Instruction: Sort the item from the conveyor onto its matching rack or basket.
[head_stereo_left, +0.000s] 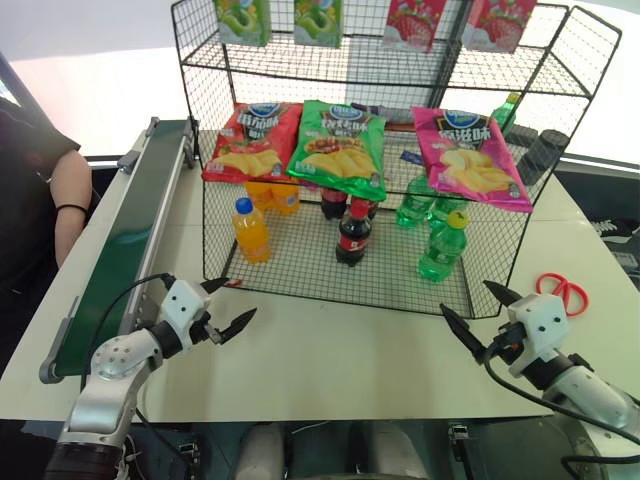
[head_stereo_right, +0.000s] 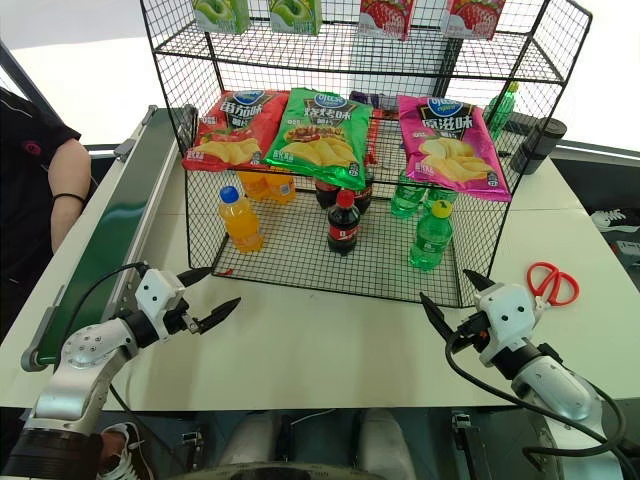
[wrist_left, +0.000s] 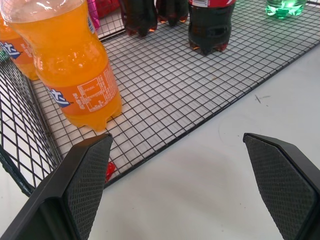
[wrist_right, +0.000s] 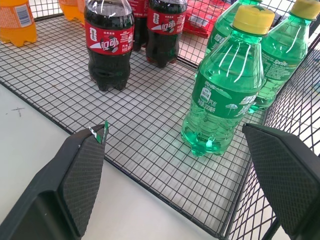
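My left arm: reaches forward over the white table (head_stereo_left: 330, 370), low, elbow out beside the conveyor (head_stereo_left: 120, 250), wrist angled in toward the middle.
My left gripper (head_stereo_left: 228, 303): fingers spread wide apart, nothing between them; the tips point at the front corner of the basket, close to its wire wall but not touching it.
My right arm: comes in from the right side, forearm low over the table edge, wrist pointing ahead and slightly inward.
My right gripper (head_stereo_left: 476, 316): jaws wide open too, holding nothing; it hovers just in front of the basket's front right corner.
The item: the green bottle (wrist_right: 225, 85) with the yellow cap stands upright on the wire floor of the basket (head_stereo_left: 300, 285), toward its right side, right ahead of my right gripper. More green bottles stand behind it.
Basket neighbours: a cola bottle (head_stereo_left: 353, 235) with a red cap stands near the middle, an orange bottle (head_stereo_left: 250, 230) with a blue cap on the left, just past my left fingers.
Conveyor: the dark green belt runs along the table's left edge; I see nothing lying on it.
Rack above: three crisp bags (head_stereo_left: 340, 150) hang on the middle tier.
Table, right: red scissors (head_stereo_left: 562, 292) lie beyond my right wrist.
Left edge: a person's arm (head_stereo_left: 65, 200) in a black sleeve.
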